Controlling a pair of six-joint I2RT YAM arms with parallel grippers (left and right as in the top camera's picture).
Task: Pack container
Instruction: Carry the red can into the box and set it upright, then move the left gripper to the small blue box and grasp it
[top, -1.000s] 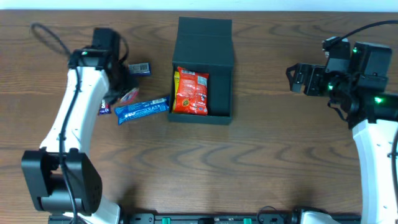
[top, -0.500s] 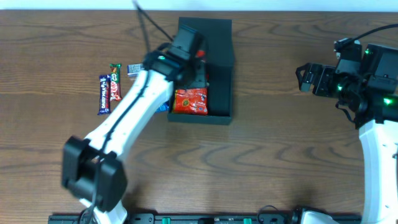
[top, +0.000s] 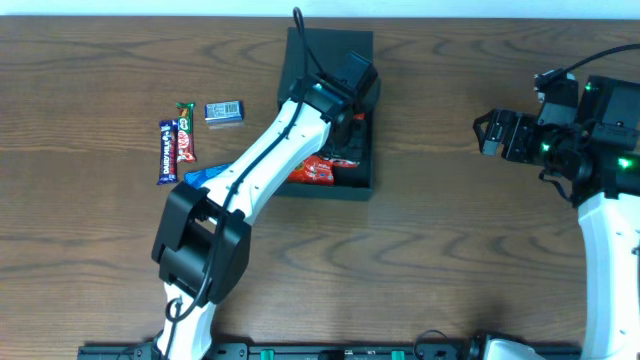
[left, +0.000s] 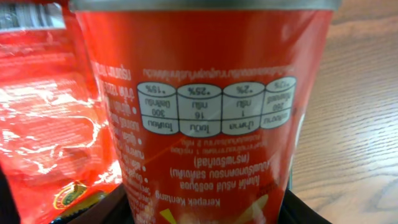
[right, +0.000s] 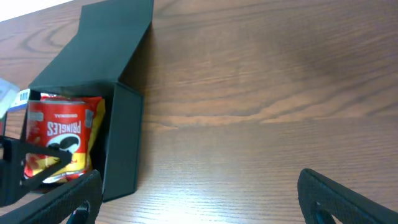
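A can (left: 205, 112) is placed beside a bag (top: 318, 172) in the container (top: 340, 190). Left of it, on the table (top: 80, 250), two bars (top: 168, 152) and a packet (top: 224, 111) are laid.

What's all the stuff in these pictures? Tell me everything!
cardboard box: one, dark teal-grey, table middle, lid open
snack bag: one, red, inside box
Pringles can: one, red, in box, gripped
purple bar: one, purple, left of box
red bar: one, red, beside purple bar
small packet: one, grey-blue, left of lid
blue packet: one, blue, left of box, partly hidden
table: one, brown wood
left arm: one, white, jaws gripping can
right arm: one, white, right side, jaws open
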